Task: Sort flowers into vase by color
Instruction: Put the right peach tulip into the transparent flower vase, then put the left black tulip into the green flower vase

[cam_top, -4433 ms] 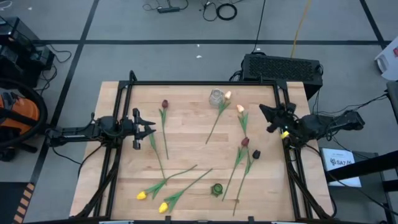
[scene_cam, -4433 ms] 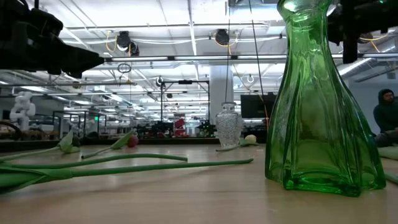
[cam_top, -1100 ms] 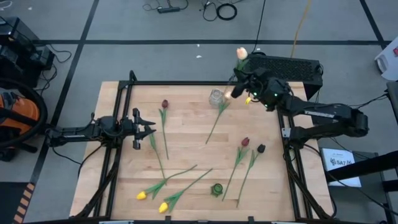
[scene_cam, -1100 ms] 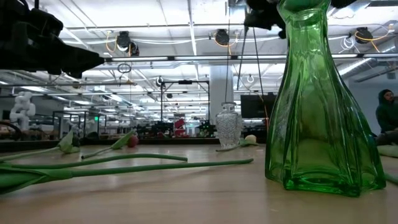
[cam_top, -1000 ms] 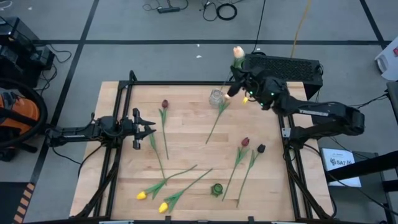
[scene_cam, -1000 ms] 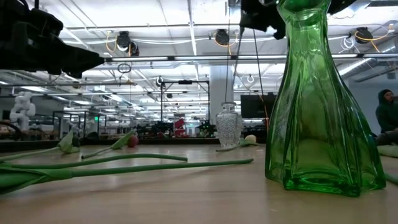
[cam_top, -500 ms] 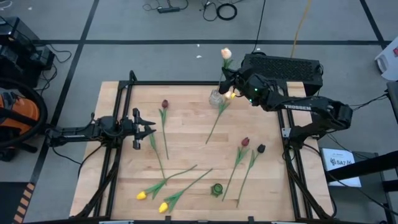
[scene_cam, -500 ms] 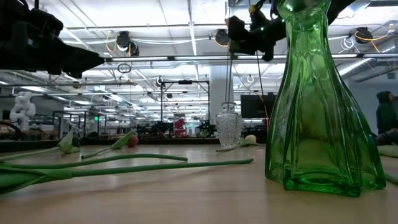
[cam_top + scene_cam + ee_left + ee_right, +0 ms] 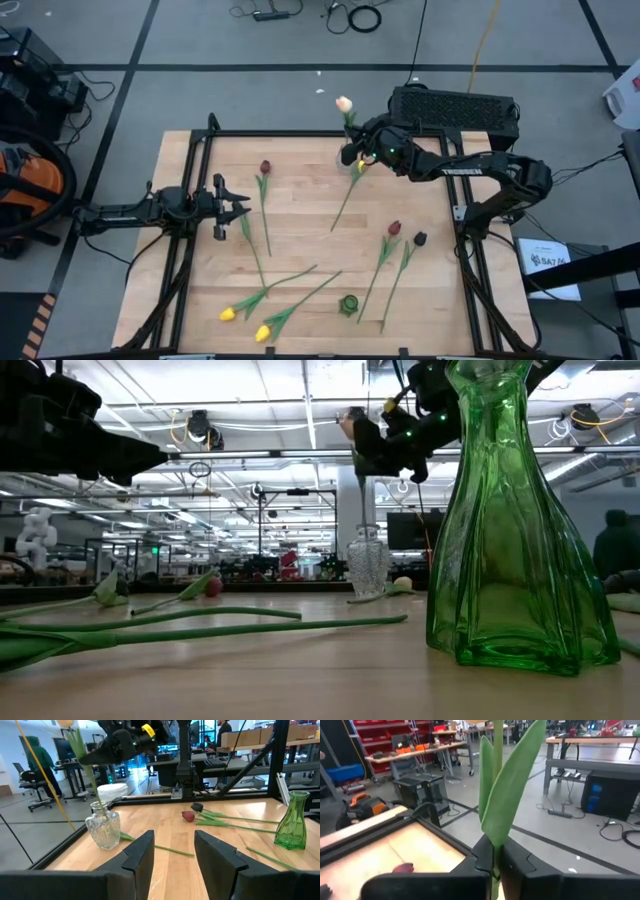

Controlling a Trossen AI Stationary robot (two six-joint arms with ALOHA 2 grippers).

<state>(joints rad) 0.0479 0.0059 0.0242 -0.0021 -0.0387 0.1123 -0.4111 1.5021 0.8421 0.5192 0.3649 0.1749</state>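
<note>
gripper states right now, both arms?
Left gripper: open, empty, waiting at the table's left side.
Right gripper: shut on the peach tulip, stem upright above the clear vase.

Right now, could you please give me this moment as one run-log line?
right gripper: shut on peach tulip, above clear vase | left gripper: waiting, jaws parted

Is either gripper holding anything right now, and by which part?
The right gripper is shut on the peach tulip's stem, just below the leaves, above the clear vase. The left gripper holds nothing.
</note>
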